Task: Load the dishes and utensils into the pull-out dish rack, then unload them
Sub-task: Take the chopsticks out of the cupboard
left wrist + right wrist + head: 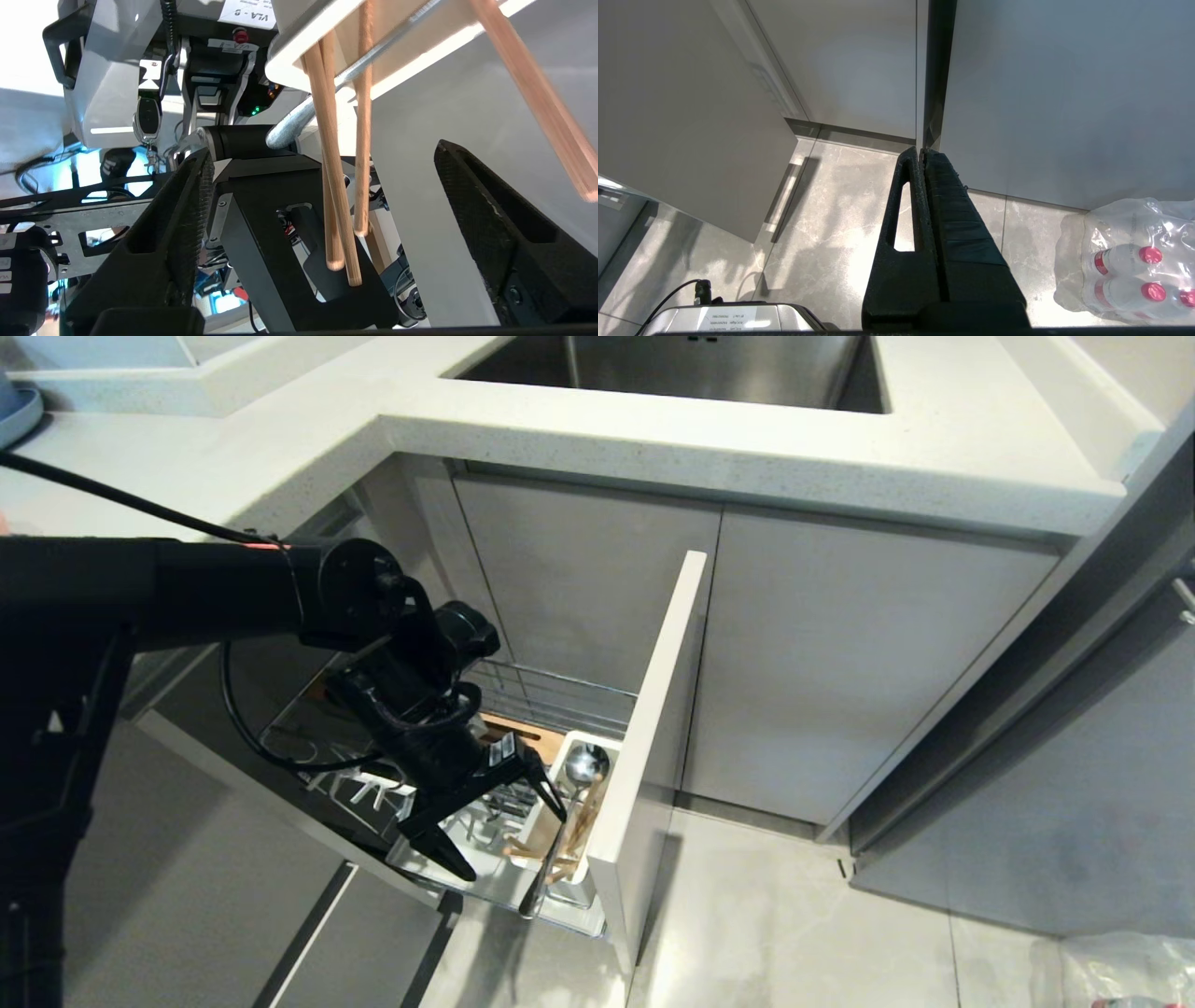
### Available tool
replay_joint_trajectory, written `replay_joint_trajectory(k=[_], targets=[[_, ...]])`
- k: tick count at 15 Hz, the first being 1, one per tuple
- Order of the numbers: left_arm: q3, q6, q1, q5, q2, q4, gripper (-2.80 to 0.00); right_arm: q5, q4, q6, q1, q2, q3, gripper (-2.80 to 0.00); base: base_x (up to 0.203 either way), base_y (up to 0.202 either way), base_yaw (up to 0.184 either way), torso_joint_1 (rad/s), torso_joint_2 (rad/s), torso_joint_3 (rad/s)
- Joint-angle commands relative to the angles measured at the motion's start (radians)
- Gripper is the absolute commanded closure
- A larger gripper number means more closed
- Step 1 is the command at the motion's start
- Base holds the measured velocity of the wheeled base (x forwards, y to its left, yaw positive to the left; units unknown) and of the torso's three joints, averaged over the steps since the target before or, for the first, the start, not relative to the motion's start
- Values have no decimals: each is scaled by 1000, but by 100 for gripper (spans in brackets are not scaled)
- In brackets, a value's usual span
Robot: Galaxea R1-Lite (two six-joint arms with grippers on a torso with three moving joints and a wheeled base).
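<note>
Kitchen floor: pull-out dish rack [551,709] stands open.
My left gripper [499,831]: spread wide, empty.
Chopsticks [334,186]: light, slippery; I'd pinch mid-length.

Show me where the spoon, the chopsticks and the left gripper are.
Spoon [586,764]: head view, on its round bowl.
Chopsticks [332,177]: left wrist view, on one stick's shaft.
Left gripper [509,845]: head view, midway between its open fingertips.
</note>
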Motion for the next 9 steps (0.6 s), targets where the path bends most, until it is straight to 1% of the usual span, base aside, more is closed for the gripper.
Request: replay_joint_trajectory(k=[1,9], targets=[[0,-4,-1,-2,23,7,-280,0,0,0,0,0,2,0,0,0,0,0,0,0],[-26,-3,3,0,61,36,-280,0,0,0,0,0,2,0,0,0,0,0,0,0]])
